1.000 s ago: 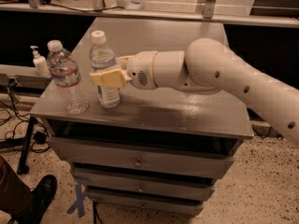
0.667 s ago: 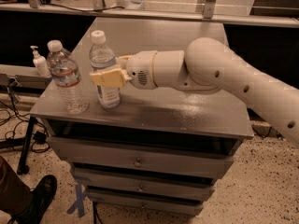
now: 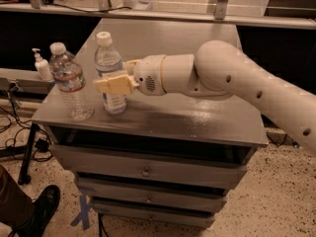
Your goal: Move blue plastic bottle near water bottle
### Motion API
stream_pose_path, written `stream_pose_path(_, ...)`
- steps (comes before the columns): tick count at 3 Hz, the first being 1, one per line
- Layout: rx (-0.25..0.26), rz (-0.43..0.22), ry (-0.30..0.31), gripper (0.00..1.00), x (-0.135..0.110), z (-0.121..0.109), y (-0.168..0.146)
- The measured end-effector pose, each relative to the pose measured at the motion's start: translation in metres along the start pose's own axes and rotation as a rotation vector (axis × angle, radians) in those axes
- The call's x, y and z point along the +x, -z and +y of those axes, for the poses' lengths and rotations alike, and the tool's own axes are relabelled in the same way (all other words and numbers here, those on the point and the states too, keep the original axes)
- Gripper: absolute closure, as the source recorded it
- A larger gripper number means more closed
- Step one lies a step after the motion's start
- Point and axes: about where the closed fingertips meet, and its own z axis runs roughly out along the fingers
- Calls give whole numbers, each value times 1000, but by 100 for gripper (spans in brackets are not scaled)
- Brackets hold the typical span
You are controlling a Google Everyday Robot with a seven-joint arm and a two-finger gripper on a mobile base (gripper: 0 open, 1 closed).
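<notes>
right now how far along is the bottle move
Mostly done, it seems: the blue plastic bottle stands upright on the cabinet top right beside the water bottle, with a narrow gap between them. In hand: the gripper is at the blue plastic bottle's middle; whether it grips cannot be told. Left: probably only backing the gripper away.
</notes>
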Motion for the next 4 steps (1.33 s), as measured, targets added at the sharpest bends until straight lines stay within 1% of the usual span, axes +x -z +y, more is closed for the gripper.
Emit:
stream_pose_path(1, 7, 18, 0, 0, 9, 4, -3)
stream_pose_path(2, 21, 27, 1, 0, 14, 5, -1)
stream_pose_path(3, 108, 10, 10, 0, 14, -24, 28)
stream_pose_path(4, 242, -7, 25, 0, 23, -77, 86)
